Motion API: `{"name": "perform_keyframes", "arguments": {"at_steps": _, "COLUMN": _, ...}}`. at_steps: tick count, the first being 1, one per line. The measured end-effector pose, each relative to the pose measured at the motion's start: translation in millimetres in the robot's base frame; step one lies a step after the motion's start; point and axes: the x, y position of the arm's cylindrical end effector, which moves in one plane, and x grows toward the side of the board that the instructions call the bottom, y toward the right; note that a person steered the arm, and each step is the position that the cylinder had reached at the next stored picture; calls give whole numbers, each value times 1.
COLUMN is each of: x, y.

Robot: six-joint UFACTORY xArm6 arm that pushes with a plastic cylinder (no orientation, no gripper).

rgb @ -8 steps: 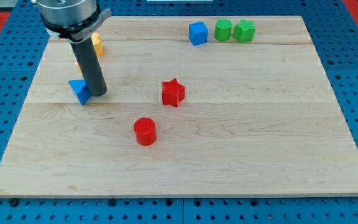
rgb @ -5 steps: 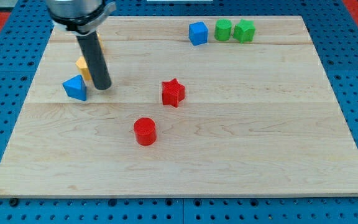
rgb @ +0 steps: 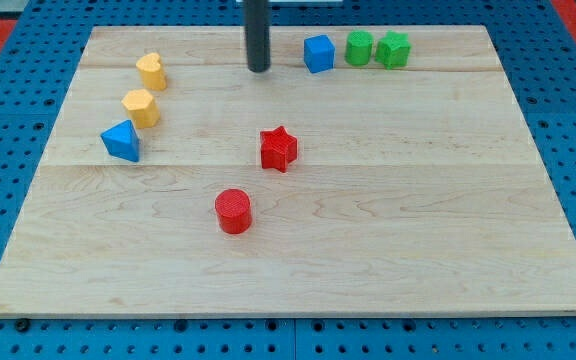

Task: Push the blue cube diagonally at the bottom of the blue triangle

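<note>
The blue cube (rgb: 319, 53) sits near the board's top edge, right of centre. The blue triangle (rgb: 121, 140) lies at the left side of the board. My tip (rgb: 258, 69) rests on the board just left of the blue cube, with a small gap between them, and far up and to the right of the blue triangle. The dark rod rises from the tip out of the view's top.
Two green blocks (rgb: 359, 48) (rgb: 393, 49) stand in a row right of the blue cube. A yellow heart (rgb: 150, 71) and a yellow hexagon (rgb: 140, 107) lie above the blue triangle. A red star (rgb: 278, 148) and a red cylinder (rgb: 233, 211) sit mid-board.
My tip has moved from beside the blue triangle up and to the right, to just left of the blue cube. The blue triangle shifted slightly left early on. The yellow blocks are now uncovered.
</note>
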Motion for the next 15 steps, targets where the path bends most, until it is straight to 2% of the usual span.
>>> {"name": "perform_keyframes", "arguments": {"at_steps": 1, "x": -37, "y": 6}}
{"name": "perform_keyframes", "arguments": {"at_steps": 2, "x": -48, "y": 50}}
{"name": "perform_keyframes", "arguments": {"at_steps": 4, "x": -23, "y": 117}}
{"name": "perform_keyframes", "arguments": {"at_steps": 9, "x": 146, "y": 3}}
{"name": "perform_keyframes", "arguments": {"at_steps": 11, "x": 157, "y": -54}}
{"name": "perform_keyframes", "arguments": {"at_steps": 12, "x": 178, "y": -73}}
{"name": "perform_keyframes", "arguments": {"at_steps": 14, "x": 213, "y": -64}}
{"name": "perform_keyframes", "arguments": {"at_steps": 15, "x": 223, "y": -82}}
